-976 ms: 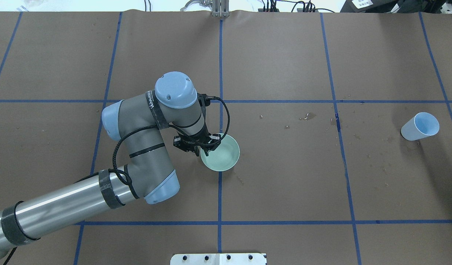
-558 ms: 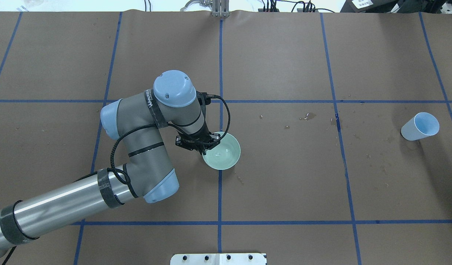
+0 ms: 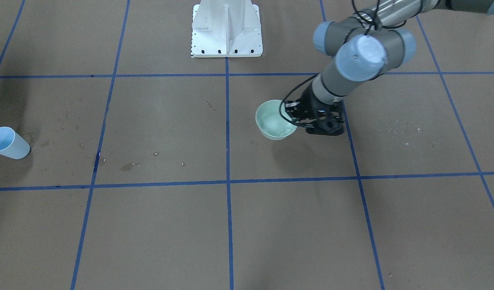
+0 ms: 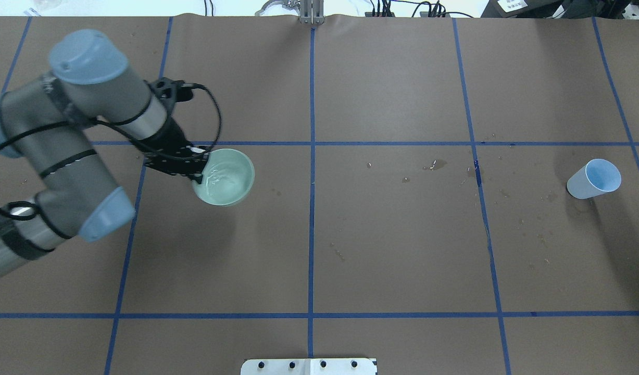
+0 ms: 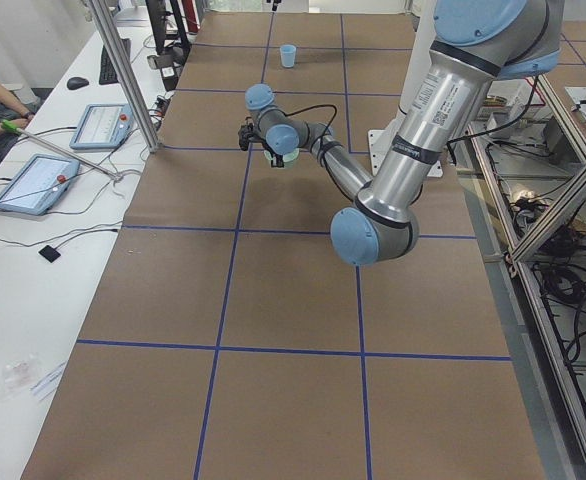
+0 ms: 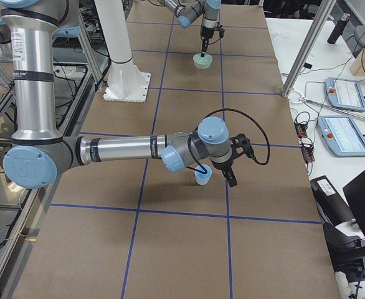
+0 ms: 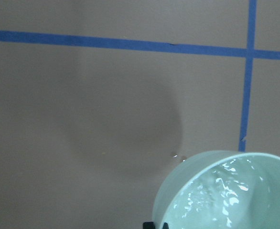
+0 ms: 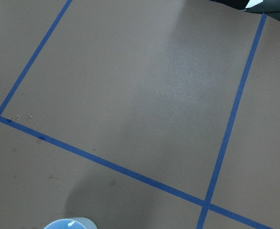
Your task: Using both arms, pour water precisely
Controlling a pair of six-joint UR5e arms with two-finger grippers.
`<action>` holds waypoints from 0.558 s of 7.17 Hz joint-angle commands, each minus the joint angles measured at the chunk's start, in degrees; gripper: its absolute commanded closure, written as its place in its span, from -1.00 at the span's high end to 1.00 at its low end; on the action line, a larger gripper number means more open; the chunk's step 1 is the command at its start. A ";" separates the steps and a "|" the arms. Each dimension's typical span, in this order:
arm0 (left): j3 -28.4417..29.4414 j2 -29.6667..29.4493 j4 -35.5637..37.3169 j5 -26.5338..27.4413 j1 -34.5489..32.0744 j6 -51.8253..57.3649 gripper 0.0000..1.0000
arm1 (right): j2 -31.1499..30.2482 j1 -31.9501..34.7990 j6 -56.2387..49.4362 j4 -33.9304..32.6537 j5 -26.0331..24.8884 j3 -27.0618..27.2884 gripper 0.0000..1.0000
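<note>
Brown table (blue tape grid), white desk alongside.

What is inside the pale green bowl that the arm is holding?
A little clear water, glinting in ripples, and nothing else that shows. The left gripper, clamped on the rim of the bowl, covers a small bit of the inside there.

Left arm: grey links, silver tube, black bands.
Joint caps: round, pale blue, small screw dots.
Cable: black, looped at wrist.
Left gripper: black fingers.
Tube print: black lettering, perhaps a maker's mark; unreadable.
Right arm: same grey, silver, blue.
</note>
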 commanded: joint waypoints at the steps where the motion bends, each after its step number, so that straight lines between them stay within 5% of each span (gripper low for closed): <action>1: -3.69 15.15 -0.35 -0.85 -7.22 19.81 -1.00 | 0.09 0.16 0.00 -0.96 0.22 0.32 0.98; 4: 3.93 20.56 -0.44 -0.85 -14.79 35.15 -1.00 | 0.18 0.16 0.79 -1.05 0.31 0.32 0.98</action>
